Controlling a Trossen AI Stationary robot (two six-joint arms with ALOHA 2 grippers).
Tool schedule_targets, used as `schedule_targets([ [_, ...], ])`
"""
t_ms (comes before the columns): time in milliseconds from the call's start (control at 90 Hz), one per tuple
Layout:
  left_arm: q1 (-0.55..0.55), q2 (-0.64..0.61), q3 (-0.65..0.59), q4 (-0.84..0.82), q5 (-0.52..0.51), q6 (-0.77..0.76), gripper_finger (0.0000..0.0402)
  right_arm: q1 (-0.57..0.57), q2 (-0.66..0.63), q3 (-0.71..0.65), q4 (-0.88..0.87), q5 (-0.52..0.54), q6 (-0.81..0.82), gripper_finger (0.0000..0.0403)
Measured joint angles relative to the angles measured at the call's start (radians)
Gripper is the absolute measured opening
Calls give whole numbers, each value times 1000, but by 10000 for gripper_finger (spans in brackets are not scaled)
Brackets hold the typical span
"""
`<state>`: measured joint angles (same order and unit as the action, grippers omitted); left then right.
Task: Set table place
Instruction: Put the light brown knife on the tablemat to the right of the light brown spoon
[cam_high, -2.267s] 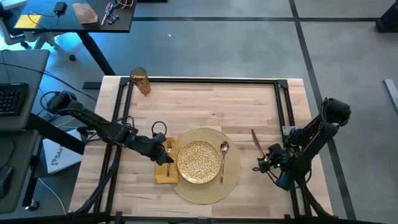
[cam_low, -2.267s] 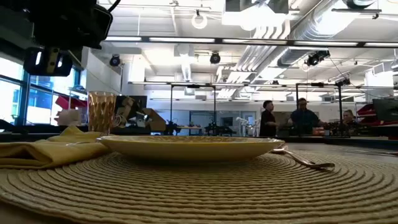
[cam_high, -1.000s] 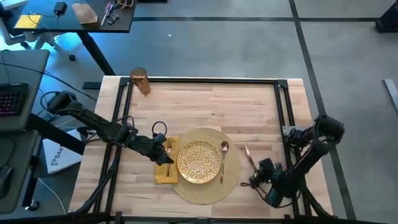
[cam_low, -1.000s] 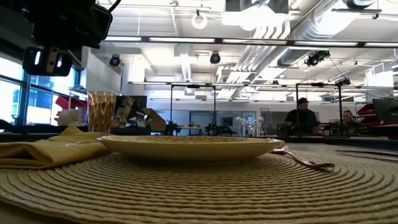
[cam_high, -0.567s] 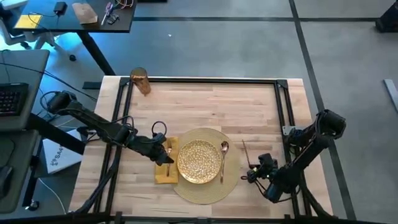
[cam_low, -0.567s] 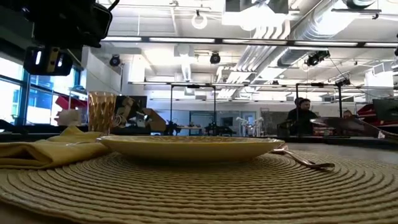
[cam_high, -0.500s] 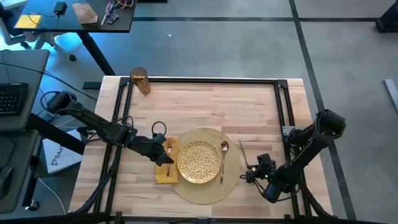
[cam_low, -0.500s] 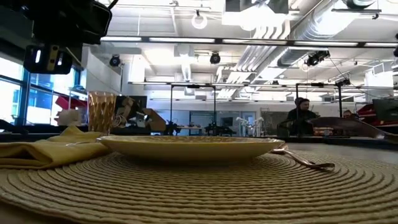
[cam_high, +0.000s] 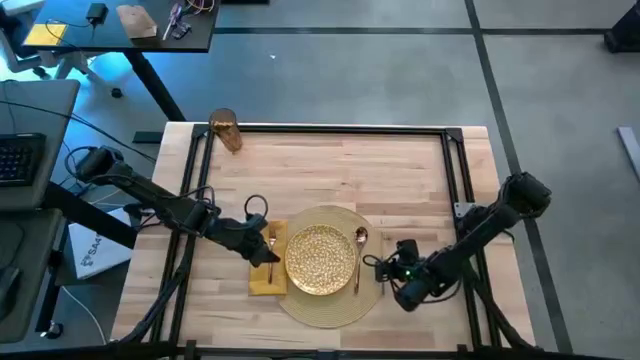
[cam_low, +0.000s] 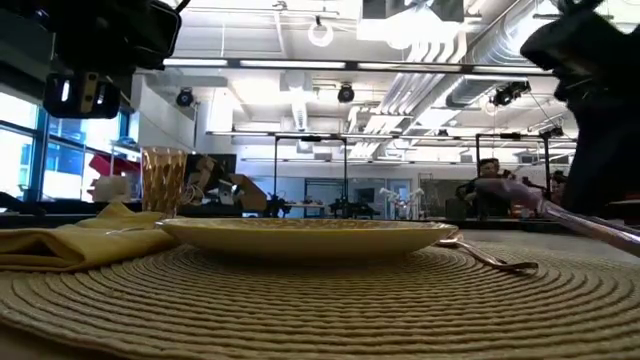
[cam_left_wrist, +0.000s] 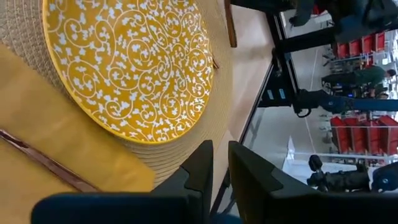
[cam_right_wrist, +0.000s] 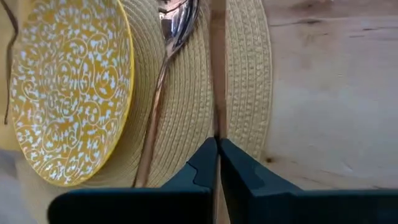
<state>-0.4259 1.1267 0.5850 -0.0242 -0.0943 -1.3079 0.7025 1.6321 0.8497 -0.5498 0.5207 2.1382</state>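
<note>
The right tool (cam_high: 385, 268) is clamped on the knife (cam_right_wrist: 217, 74), holding it over the placemat (cam_high: 377, 283) edge at 3 o'clock of the plate (cam_high: 320, 259), parallel to the spoon (cam_high: 358, 255), apparently to set it alongside. The left tool (cam_high: 268, 250), fingers nearly closed and gripping nothing, hovers over the napkin (cam_high: 262, 281) and fork (cam_left_wrist: 43, 162) at 9 o'clock. The cup (cam_high: 226, 131) stands at the tabletop (cam_high: 340, 170) far corner, 11 o'clock.

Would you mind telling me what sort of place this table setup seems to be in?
Probably a robotics lab or workshop: exposed ceiling ducts overhead, people at benches behind, a dark desk with a keyboard beside the table.
</note>
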Motion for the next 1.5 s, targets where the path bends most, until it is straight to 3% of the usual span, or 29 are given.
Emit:
schedule_targets([
  [533, 1, 0, 0, 0, 12, 38, 35, -94, -49, 0, 61, -120, -20, 0],
  [822, 2, 0, 0, 0, 31, 105, 35, -73, -62, 0, 7, -427, -144, 0],
  [1156, 2, 0, 0, -1, 29, 116, 35, -96, 16, 0, 179, -484, -206, 0],
  [1367, 2, 1, 0, -1, 28, 111, 35, -96, -20, 0, 168, -412, -212, 0],
  [1500, 2, 1, 0, 0, 20, 108, 35, -90, -26, 0, 45, -429, -157, 0],
])
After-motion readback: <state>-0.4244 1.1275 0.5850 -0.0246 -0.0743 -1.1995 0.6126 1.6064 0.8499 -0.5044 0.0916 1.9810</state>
